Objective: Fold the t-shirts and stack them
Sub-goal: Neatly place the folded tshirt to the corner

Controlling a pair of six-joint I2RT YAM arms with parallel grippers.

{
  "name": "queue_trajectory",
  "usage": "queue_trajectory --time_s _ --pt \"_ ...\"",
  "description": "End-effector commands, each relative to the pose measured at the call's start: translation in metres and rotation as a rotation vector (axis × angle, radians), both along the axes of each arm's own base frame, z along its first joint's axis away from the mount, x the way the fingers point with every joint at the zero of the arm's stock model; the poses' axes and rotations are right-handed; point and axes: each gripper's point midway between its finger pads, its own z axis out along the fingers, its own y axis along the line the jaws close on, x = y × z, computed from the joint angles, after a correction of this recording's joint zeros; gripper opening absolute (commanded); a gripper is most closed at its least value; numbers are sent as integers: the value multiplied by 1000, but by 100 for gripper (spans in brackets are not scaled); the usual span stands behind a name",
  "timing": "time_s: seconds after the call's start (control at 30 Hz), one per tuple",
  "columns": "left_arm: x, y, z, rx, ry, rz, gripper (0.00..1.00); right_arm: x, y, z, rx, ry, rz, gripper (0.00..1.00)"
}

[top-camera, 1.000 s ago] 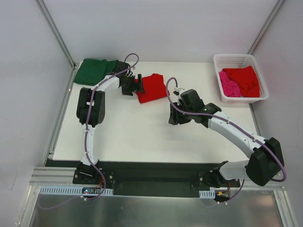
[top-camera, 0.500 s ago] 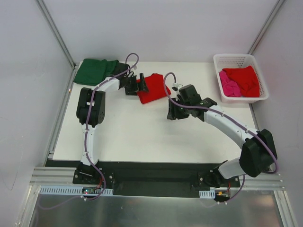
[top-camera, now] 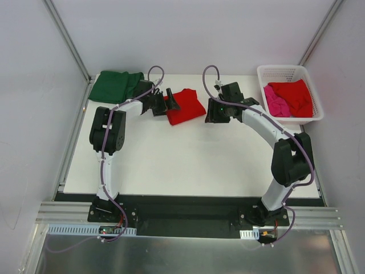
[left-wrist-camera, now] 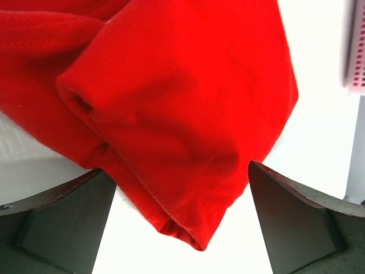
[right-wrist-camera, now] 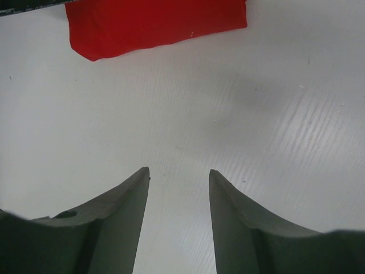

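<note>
A folded bright red t-shirt [top-camera: 186,107] lies on the white table [top-camera: 188,162] at the back middle. My left gripper [top-camera: 169,103] stands wide open at its left edge; in the left wrist view the red t-shirt [left-wrist-camera: 171,103] fills the frame and its folded corner lies between the spread fingers [left-wrist-camera: 63,217] of the gripper [left-wrist-camera: 179,169], untouched. My right gripper [top-camera: 209,115] hovers just right of the shirt, open and empty [right-wrist-camera: 178,170], with the red t-shirt [right-wrist-camera: 154,23] ahead. A dark green t-shirt [top-camera: 117,85] lies at the back left corner.
A white lattice basket [top-camera: 311,85] stands at the back right and holds another red t-shirt [top-camera: 295,94] and a pink one [top-camera: 275,104]. Grey walls with metal posts close in the table on the left, back and right.
My left gripper has opened a little wider at the red t-shirt. My right arm has swung from the table's middle to the back, ending beside the shirt's right edge.
</note>
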Motion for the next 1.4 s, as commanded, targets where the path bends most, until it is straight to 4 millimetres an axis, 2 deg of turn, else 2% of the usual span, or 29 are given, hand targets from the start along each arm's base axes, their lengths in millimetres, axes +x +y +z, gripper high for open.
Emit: queue_trajectory --time_s 0.0,0.13,0.17,0.2,0.23,0.33,0.4,0.43,0.53,0.57,0.6,0.67,0.7,0.77,0.8,0.83,0.9,0.93,1.03,1.17,1.37 --pt "-19 4 -33 4 107 45 99 4 12 29 50 -48 43 49" --pt "-21 1 -40 -27 124 57 98 3 8 25 45 -40 43 50" --pt "-21 0 -41 -32 126 55 92 4 7 23 44 -37 40 50" --pt "-21 -1 -45 -36 130 58 72 4 5 21 42 -35 39 50" --pt "-21 -1 -45 -45 139 61 62 4 4 20 44 -31 35 50" --pt "-19 -3 -43 -55 135 63 37 4 3 19 51 -25 37 50" --pt "-20 -4 -42 -64 139 60 26 5 0 20 53 -26 30 49" --pt "-20 -5 -41 -70 145 63 16 5 -1 19 52 -26 28 49" --pt "-27 -8 -42 -95 172 43 11 7 -3 22 60 -30 21 50" --pt "-35 -8 -45 -98 192 33 6 8 -3 21 60 -29 20 50" --pt "-39 -8 -41 -100 194 27 4 8 -4 20 61 -27 19 50" --pt "-57 -3 -46 -76 228 22 2 10 -4 17 58 -19 15 49" --pt "-59 1 -39 -62 213 25 3 11 -5 15 57 -17 14 50" --pt "-79 8 -44 -22 243 11 4 15 -6 9 56 -4 3 50" --pt "-83 10 -38 -9 236 -4 4 17 -5 7 61 2 0 50" --pt "-87 12 -37 2 237 -11 4 19 -3 -2 75 28 8 50" --pt "-103 18 -38 27 265 -20 3 24 2 -5 100 44 8 51" --pt "-108 19 -38 38 267 -24 3 25 5 -17 112 79 12 52" --pt "-126 25 -39 60 285 -40 3 31 15 -23 167 103 26 53" --pt "-139 29 -35 72 288 -62 3 36 24 -34 235 142 22 54" --pt "-154 37 -35 118 300 -91 2 43 26 -37 274 149 8 58"
